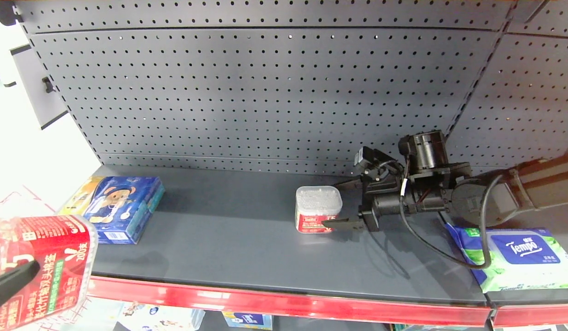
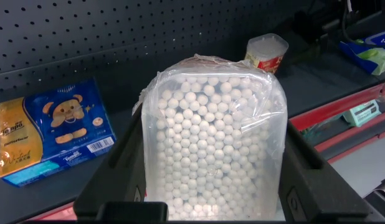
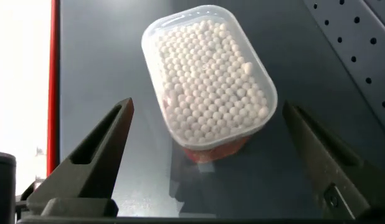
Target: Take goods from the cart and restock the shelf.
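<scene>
Tissue box (image 1: 123, 207) on shelf (image 1: 228, 248) at left, swab tub (image 1: 317, 208) mid-shelf between the spread fingers of the right gripper (image 1: 334, 205), wipes pack (image 1: 523, 257) far right, second tub (image 1: 40, 266) clamped in left gripper (image 2: 208, 186) at front left.

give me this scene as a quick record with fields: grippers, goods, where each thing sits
left gripper: shut on held swab tub, at the robot's left, in front of the shelf edge
right gripper: open, fingers either side of shelf swab tub, gaps on both sides
shelf swab tub: upright on shelf, near the middle
blue tissue box: flat at the shelf's left end
wipes pack: flat at the shelf's right, below the right arm
restock status: one tub on the shelf, one in the gripper
</scene>
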{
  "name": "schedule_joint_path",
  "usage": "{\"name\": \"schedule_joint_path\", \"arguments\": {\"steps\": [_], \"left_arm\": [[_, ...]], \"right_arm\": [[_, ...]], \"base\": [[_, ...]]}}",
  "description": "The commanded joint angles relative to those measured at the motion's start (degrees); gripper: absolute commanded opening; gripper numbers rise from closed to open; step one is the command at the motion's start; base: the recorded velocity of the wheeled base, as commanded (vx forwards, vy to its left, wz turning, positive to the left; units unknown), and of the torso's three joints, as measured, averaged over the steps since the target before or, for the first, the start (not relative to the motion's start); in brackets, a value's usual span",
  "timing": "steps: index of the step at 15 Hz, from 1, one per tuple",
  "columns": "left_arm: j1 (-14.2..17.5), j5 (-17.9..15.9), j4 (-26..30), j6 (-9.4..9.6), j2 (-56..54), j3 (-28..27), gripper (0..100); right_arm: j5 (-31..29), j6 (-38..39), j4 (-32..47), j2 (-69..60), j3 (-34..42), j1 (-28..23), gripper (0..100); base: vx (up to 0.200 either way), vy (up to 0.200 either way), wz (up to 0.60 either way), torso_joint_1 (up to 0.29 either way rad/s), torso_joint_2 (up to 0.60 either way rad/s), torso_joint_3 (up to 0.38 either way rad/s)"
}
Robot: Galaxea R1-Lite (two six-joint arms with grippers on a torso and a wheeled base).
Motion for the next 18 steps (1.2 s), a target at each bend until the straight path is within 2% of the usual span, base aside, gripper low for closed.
{"name": "schedule_joint_path", "arguments": {"steps": [1, 8, 9, 15, 18], "left_arm": [[0.0, 0.0, 0.0, 0.00, 0.1, 0.0, 0], [0.0, -0.1, 0.0, 0.00, 0.0, 0.1, 0], [0.0, -0.1, 0.0, 0.00, -0.1, 0.2, 0], [0.0, 0.0, 0.0, 0.00, -0.3, 0.2, 0], [0.0, -0.1, 0.0, 0.00, -0.3, 0.0, 0]], "right_arm": [[-0.1, 0.1, 0.0, 0.3, -0.2, 0.9, 100], [-0.4, -0.4, -0.1, 1.6, -0.8, 1.0, 100], [-0.4, -0.9, -0.1, 1.6, -0.8, 1.0, 0], [-0.7, -1.0, 0.0, 1.3, 0.1, 1.0, 0], [-0.4, -2.3, 0.0, -1.4, 2.9, 1.0, 0]], "base": [[0.000, 0.000, 0.00, 0.000, 0.00, 0.000], [0.000, 0.000, 0.00, 0.000, 0.00, 0.000], [0.000, 0.000, 0.00, 0.000, 0.00, 0.000], [0.000, 0.000, 0.00, 0.000, 0.00, 0.000], [0.000, 0.000, 0.00, 0.000, 0.00, 0.000]]}}
